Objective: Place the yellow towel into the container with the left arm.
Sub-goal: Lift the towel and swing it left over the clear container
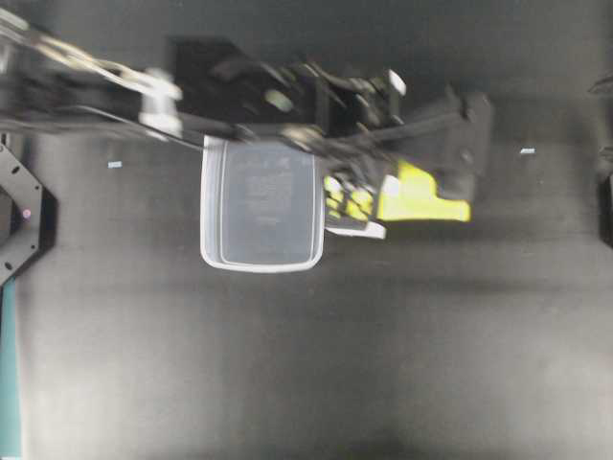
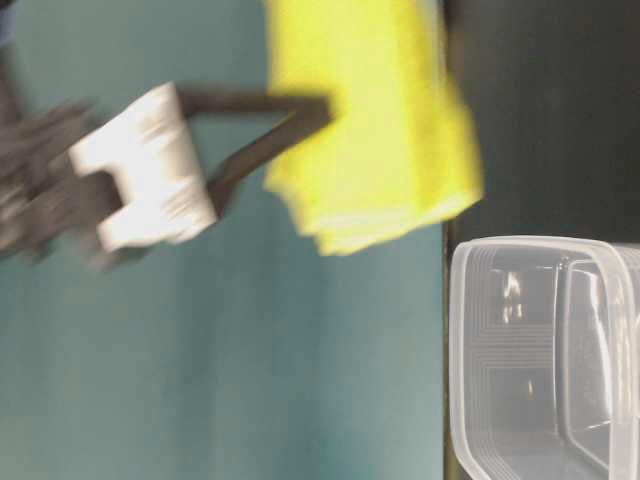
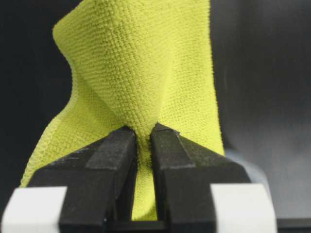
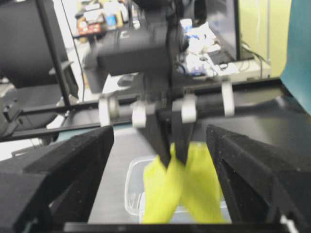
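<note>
My left claw (image 3: 143, 141) was clamped on a pinch of the towel (image 3: 146, 73), the two jaws nearly together with only a thin fold of cloth between them. The towel hung off the table from that one pinch, its loose corners drooping below in the right wrist view. From overhead it sat just beside the tub (image 1: 261, 203), off the tub's right rim, not yet over the opening.

I judged the cloth light and thoroughly soft: it draped and twisted from the grip, so it would swing and trail behind any move I made. The weave looked nubbly, so I did not expect it to slip out of the pads. A pinch near the middle of a fold, as I had, seemed right, since the ends then hung fairly evenly. The risk, to my mind, was a trailing corner catching on the rim.

My right claw (image 4: 160, 184) stood wide apart, holding nothing, close to the work.
</note>
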